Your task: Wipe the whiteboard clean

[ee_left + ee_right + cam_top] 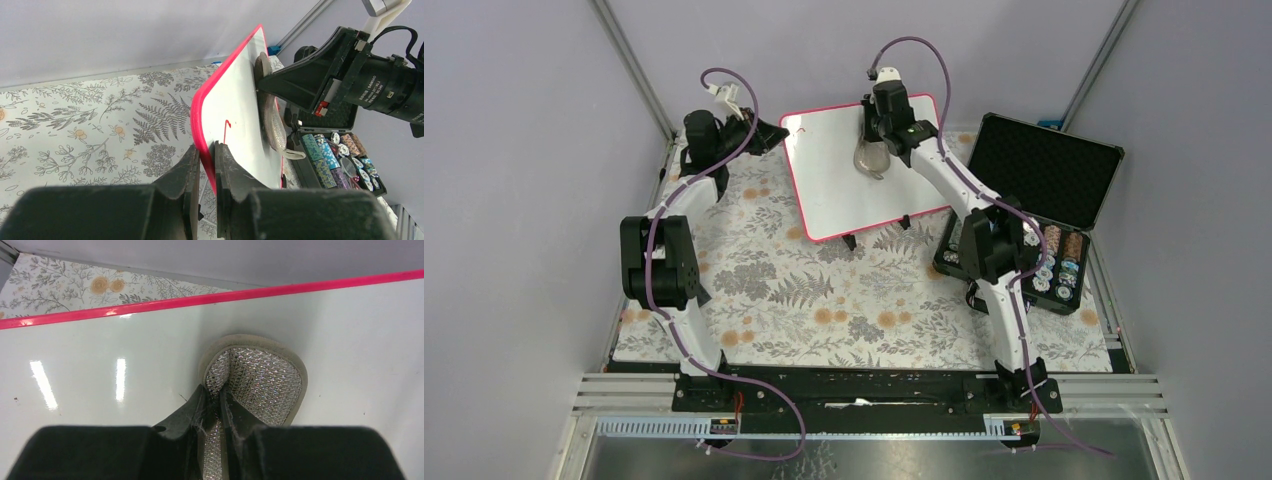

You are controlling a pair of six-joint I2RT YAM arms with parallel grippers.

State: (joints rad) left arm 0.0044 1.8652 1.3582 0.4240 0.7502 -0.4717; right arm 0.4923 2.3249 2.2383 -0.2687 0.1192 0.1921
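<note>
The whiteboard point(856, 175), glossy white with a pink-red frame and small black feet, stands tilted at the back of the table. My left gripper point(769, 132) is shut on its left frame edge point(202, 150); a short red mark point(226, 131) remains near that edge. My right gripper point(871, 132) is shut on a silver sparkly sponge pad point(260, 380) and presses it against the upper board surface point(350, 340). The pad also shows in the top view point(871, 158) and in the left wrist view point(274, 122), flat against the board.
An open black foam-lined case point(1036, 215) with rolls of patterned tape stands right of the board, close to the right arm. A floral mat point(824, 300) covers the table. Grey walls enclose the back and sides.
</note>
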